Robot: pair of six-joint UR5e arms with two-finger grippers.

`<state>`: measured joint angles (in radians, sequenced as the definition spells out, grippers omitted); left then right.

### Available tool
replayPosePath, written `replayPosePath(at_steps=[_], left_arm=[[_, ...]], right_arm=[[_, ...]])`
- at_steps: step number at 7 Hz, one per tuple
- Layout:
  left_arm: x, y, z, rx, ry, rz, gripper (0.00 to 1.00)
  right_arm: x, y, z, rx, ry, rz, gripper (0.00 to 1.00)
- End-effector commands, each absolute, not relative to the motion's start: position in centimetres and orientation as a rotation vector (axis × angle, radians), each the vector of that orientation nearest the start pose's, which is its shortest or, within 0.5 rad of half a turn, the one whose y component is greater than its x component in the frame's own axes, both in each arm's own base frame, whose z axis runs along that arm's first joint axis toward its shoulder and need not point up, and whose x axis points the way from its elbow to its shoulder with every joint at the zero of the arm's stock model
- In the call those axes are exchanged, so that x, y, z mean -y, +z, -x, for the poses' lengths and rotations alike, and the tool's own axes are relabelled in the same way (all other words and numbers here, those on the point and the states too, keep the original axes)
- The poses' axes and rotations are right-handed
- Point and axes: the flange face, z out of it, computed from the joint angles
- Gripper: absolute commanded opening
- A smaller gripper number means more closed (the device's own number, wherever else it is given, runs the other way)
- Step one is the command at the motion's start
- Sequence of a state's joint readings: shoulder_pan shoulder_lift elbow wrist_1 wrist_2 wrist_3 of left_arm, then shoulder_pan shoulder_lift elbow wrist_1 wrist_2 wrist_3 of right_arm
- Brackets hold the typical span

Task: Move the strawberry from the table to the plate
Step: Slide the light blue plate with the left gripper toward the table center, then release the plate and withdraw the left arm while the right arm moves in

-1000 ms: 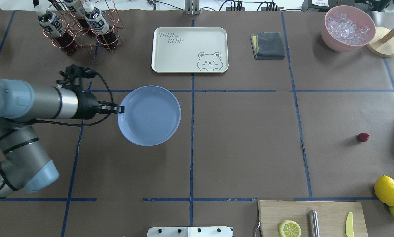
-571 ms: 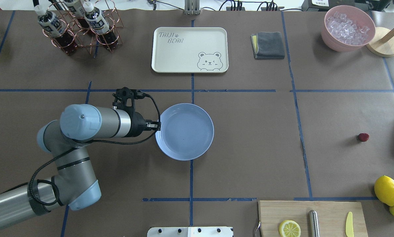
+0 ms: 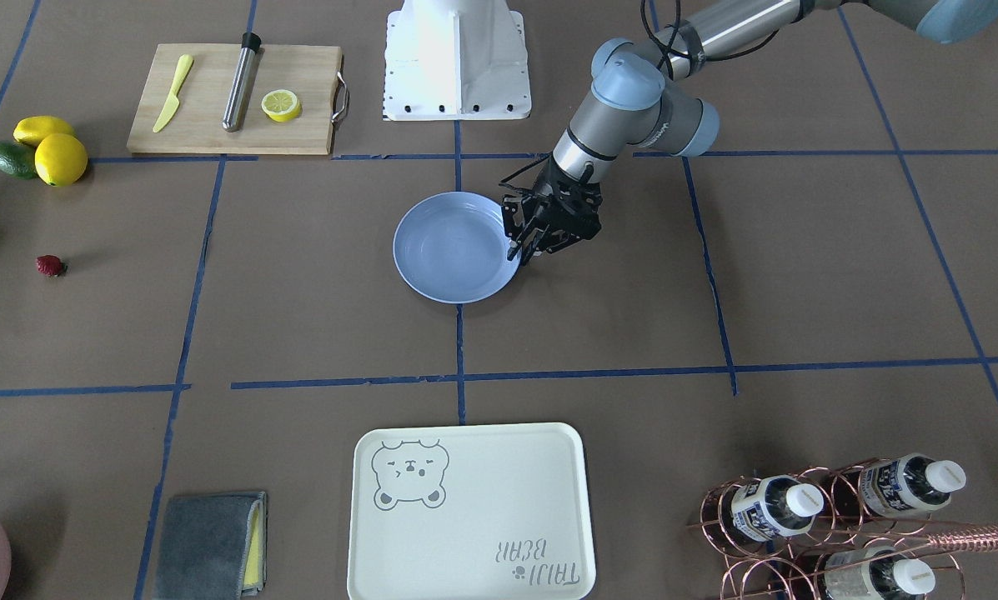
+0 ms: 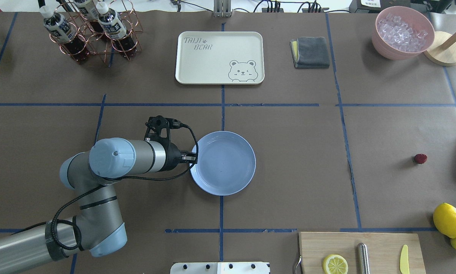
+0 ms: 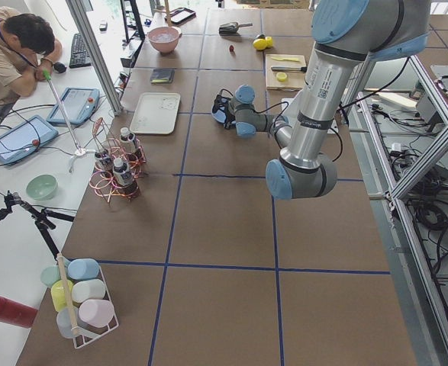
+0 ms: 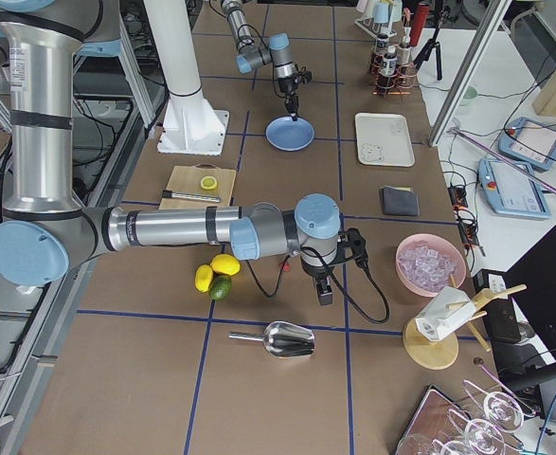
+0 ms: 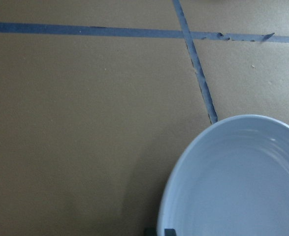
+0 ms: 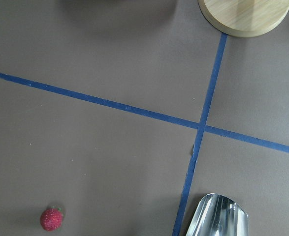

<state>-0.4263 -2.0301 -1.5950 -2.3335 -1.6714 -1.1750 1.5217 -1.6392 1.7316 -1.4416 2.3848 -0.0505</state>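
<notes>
L jaws pinch plate (image 4: 228, 163) rim, R jaws can't tell, strawberry (image 4: 420, 158) well apart on table (image 4: 288, 152).

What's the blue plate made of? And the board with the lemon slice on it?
The plate looks like plastic: it is smooth and glossy, one plain light blue all over, with soft shine marks. The board looks like pale wood with a dull finish and faint grain lines. It could also be bamboo.

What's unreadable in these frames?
- Left end effector at the plate rim: left wrist view's bottom edge cuts off its fingertips.
- Bottle labels: print too small in every view.
</notes>
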Motion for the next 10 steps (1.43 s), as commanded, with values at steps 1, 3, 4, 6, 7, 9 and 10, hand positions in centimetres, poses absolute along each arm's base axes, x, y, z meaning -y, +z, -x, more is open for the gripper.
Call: replayPosePath(at_steps=[1, 3, 4, 6, 7, 9, 10], left_arm=[[41.5, 29.0, -49.0, -1.103, 0.127, -0.497, 1.00], [46.2, 30.3, -36.2, -0.968, 0.244, -0.522, 1.00], [49.0, 33.8, -28.7, -0.888, 0.319, -0.576, 1.00], [52.8, 45.2, -12.5, -0.727, 0.398, -0.570, 1.00], [52.7, 53.1, -5.5, -0.797, 0.382, -0.447, 1.00], [51.7, 59.3, 2.6, -0.926, 0.250, -0.312, 1.00], [49.2, 63.1, 5.2, -0.832, 0.248, -0.304, 1.00]], right_arm=[[47.9, 56.8, -3.7, 0.810, -0.205, -0.267, 1.00], [48.2, 53.0, -1.0, 0.814, -0.307, -0.363, 1.00], [48.4, 52.0, 0.5, 0.829, -0.342, -0.369, 1.00], [47.3, 47.8, 4.3, 0.922, -0.331, -0.340, 1.00], [46.4, 44.8, 6.6, 0.949, -0.295, -0.323, 1.00], [45.4, 42.6, 10.3, 0.944, -0.286, -0.296, 1.00], [45.4, 42.7, 11.2, 0.915, -0.280, -0.295, 1.00]])
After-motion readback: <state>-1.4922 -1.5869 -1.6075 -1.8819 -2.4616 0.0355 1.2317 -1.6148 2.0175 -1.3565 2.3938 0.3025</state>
